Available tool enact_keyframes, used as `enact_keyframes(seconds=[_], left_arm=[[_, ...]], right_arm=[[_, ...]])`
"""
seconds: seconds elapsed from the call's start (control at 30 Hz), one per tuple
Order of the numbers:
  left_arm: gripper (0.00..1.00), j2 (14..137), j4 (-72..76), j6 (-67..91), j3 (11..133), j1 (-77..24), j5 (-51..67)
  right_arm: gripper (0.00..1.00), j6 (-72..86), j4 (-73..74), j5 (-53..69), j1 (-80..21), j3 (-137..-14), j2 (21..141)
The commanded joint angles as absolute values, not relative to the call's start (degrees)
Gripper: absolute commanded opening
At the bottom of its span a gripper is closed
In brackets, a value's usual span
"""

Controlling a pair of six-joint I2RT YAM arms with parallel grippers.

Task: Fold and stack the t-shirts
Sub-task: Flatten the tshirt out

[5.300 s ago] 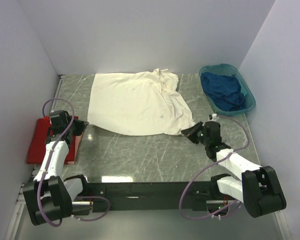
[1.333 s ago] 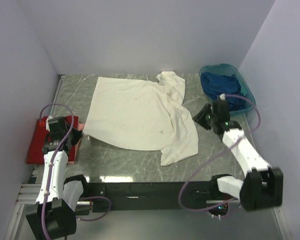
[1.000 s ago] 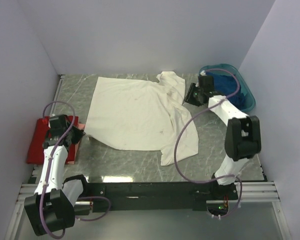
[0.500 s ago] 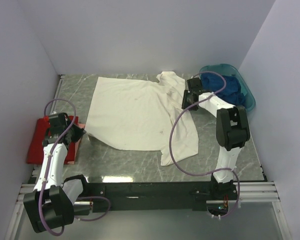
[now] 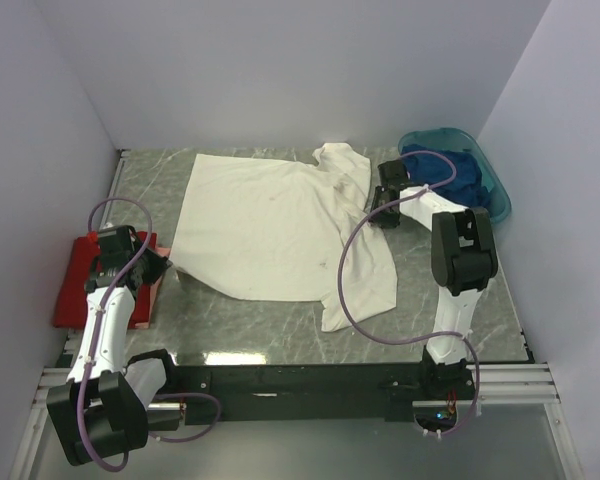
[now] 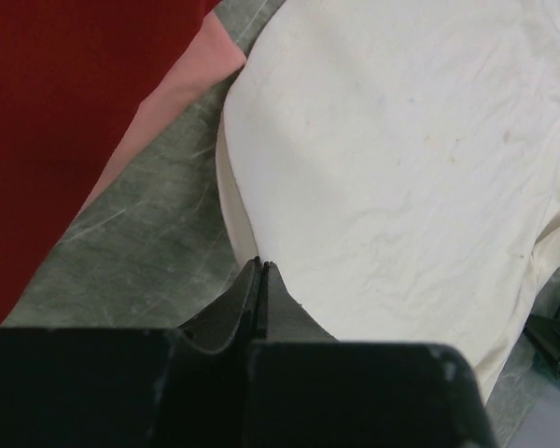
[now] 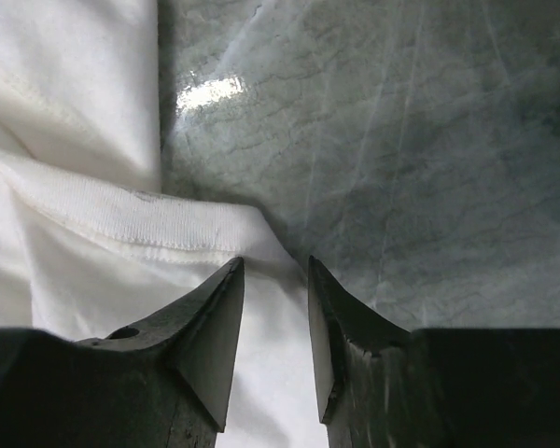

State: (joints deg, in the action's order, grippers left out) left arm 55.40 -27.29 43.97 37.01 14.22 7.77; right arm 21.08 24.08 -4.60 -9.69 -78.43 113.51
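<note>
While parted at the cream-white t-shirt's (image 5: 270, 225) hem, right end effector (image 7: 275, 268) empty.

Top view: red t-shirt (image 5: 72, 290) is partly covered by the left arm (image 5: 105, 320), so its right edge is not readable. Dark blue t-shirt (image 5: 468, 180) sits bunched in the teal basin (image 5: 497, 205); outline unclear.

Right gripper (image 5: 378, 212) covers part of the cream-white t-shirt (image 5: 270, 225) sleeve edge.

Left wrist view: hem runs up to the closed left gripper (image 6: 261, 269); the contact point is hidden by the fingers. Shirt cut off top and right, red t-shirt cut off left. Dark object (image 6: 553, 338) at lower right is cut off, unidentifiable.

Right wrist view: shirt cut off at left edge.
</note>
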Motion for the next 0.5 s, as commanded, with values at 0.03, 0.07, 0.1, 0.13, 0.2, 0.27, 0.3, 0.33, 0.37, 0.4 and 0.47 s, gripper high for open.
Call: enact_keyframes(seconds=[0.03, 0.07, 0.1, 0.13, 0.2, 0.27, 0.3, 0.33, 0.37, 0.4, 0.47], left_arm=[[0.00, 55.3, -26.2, 42.8, 38.8, 14.4, 8.4], [0.00, 55.3, -26.1, 42.8, 38.9, 14.4, 8.5], [0.00, 55.1, -26.1, 42.8, 38.8, 14.4, 8.4], [0.00, 55.2, -26.0, 42.8, 38.9, 14.4, 8.3], [0.00, 55.2, -26.0, 42.8, 38.8, 14.5, 8.3], [0.00, 55.3, -26.0, 42.9, 38.8, 14.3, 8.3], [0.00, 55.3, -26.1, 42.9, 38.8, 14.4, 8.3], [0.00, 55.2, -26.1, 42.9, 38.8, 14.4, 8.2], [0.00, 55.1, -26.2, 42.9, 38.8, 14.4, 8.1], [0.00, 55.1, -26.3, 43.0, 38.9, 14.4, 7.8], [0.00, 54.7, -26.4, 43.2, 38.9, 14.4, 7.2]], right_arm=[[0.40, 22.1, 24.4, -3.4, -9.4, -80.9, 114.8], [0.35, 22.1, 24.7, -3.3, -9.3, -80.9, 114.6], [0.32, 22.1, 24.9, -3.3, -9.3, -80.6, 114.3], [0.30, 22.3, 24.8, -3.2, -9.4, -80.2, 114.0], [0.23, 22.6, 24.6, -3.1, -9.3, -79.7, 113.4], [0.10, 22.8, 25.8, -3.3, -9.1, -79.8, 113.4], [0.07, 23.1, 25.8, -3.4, -9.0, -79.2, 112.9], [0.04, 23.4, 25.8, -3.8, -8.9, -78.8, 112.4], [0.00, 23.8, 25.8, -4.0, -8.6, -78.3, 111.9], [0.00, 24.8, 25.6, -4.8, -8.2, -76.9, 110.4], [0.00, 25.9, 25.0, -5.6, -7.5, -74.9, 107.0]])
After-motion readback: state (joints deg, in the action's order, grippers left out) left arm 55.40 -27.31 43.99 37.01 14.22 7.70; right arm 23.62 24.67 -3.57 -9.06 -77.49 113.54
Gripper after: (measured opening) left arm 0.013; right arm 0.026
